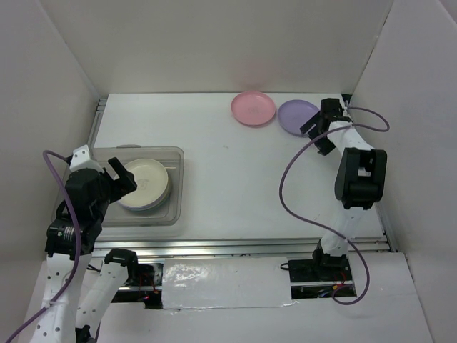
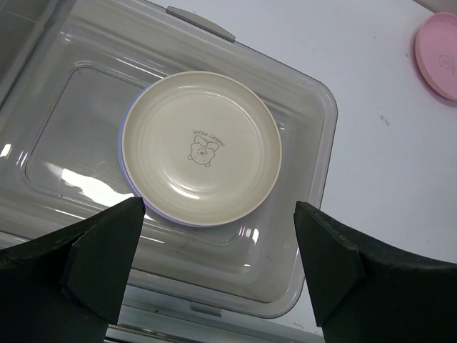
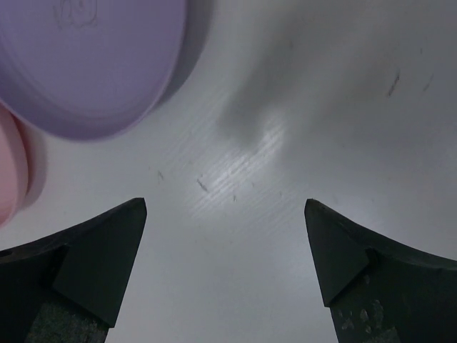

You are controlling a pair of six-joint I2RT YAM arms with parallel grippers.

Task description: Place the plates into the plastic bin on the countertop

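The clear plastic bin [image 1: 175,153] sits at the left of the white countertop [image 1: 228,179]. Inside it lies a cream plate [image 1: 145,182] with a small bear print, on top of a plate with a purple-blue edge. My left gripper [image 1: 125,177] hovers open over the bin's near-left side. In the left wrist view the cream plate [image 2: 201,146] lies beyond the open gripper [image 2: 219,207], inside the bin [image 2: 325,143]. A pink plate [image 1: 253,108] and a purple plate [image 1: 298,117] lie at the back. My right gripper [image 1: 316,132] stands open beside the purple plate [image 3: 86,64], over bare countertop, gripper [image 3: 225,214] empty.
White walls close in the left, back and right sides. A metal rail [image 1: 250,246] runs along the front edge. The right arm's purple cable [image 1: 285,193] loops over the countertop. The pink plate shows at the edges of the wrist views [image 2: 439,53] [image 3: 11,179].
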